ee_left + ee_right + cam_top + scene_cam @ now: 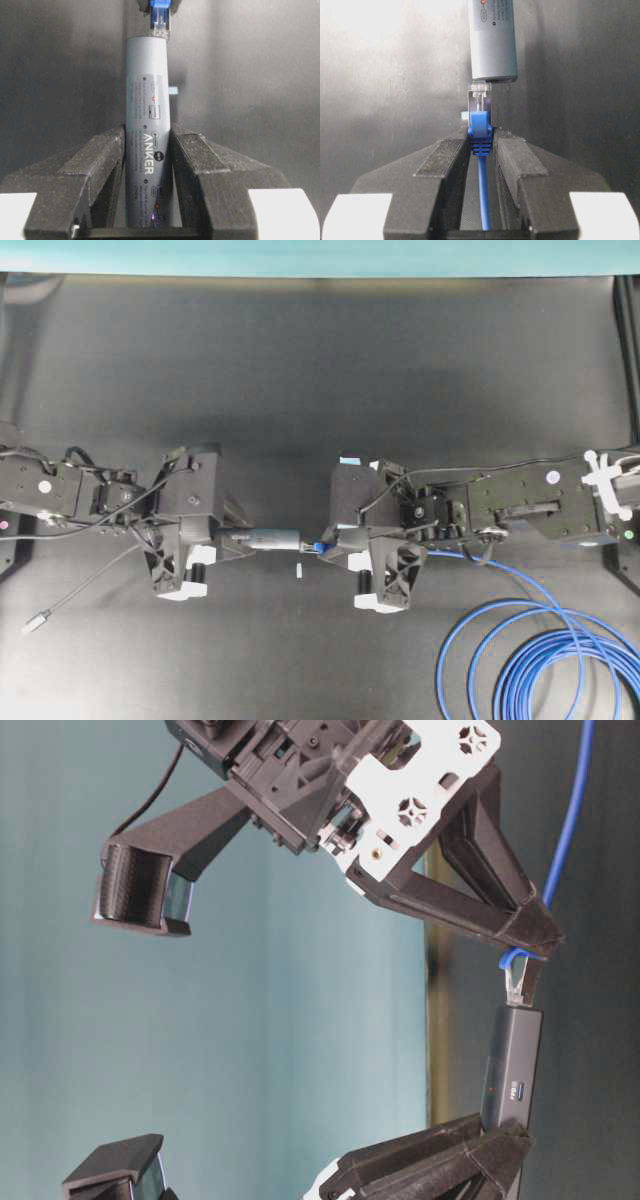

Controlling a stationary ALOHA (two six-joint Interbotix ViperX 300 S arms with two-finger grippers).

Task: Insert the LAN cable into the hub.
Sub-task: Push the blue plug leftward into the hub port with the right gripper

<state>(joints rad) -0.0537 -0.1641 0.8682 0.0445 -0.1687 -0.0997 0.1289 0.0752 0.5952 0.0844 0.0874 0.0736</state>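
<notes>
Grey hub (148, 125) clamped in left claw (148, 165), right claw (481, 150) pinching blue LAN cable (480, 131), plug at hub's end

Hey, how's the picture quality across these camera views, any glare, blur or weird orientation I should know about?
Overhead: even, dim light, soft shadow between the arms; the LAN cable reads sharp. Table-level: the picture is turned sideways, and the foreground camera housings look soft. Left wrist: the hub print is legible, the fingers near the lens slightly soft. Right wrist: bright glare washes the upper left; the plug stays crisp.

LAN cable (318, 547) plug meets hub (272, 538) end, between grippers
</notes>
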